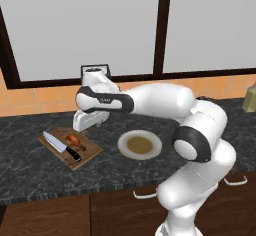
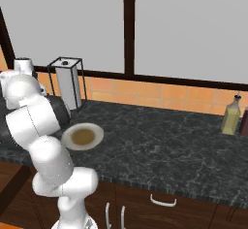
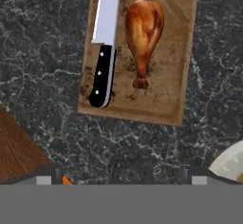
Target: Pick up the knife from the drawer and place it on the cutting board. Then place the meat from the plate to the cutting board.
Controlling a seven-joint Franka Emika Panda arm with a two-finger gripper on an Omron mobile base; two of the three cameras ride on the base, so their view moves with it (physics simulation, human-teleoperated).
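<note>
The brown cutting board lies on the dark counter at the left. The knife rests on it, silver blade and black handle. Beside the knife on the board is the reddish-brown meat, also seen as a drumstick from the left base. The cream plate with its tan centre stands bare to the board's right; its rim shows in the hand view. My gripper hovers above the board's near end, open, with nothing between its fingertips.
A wire-framed white canister stands by the back wall behind the plate. A yellowish bottle sits far right on the counter. Cabinet handles line the front below the counter edge.
</note>
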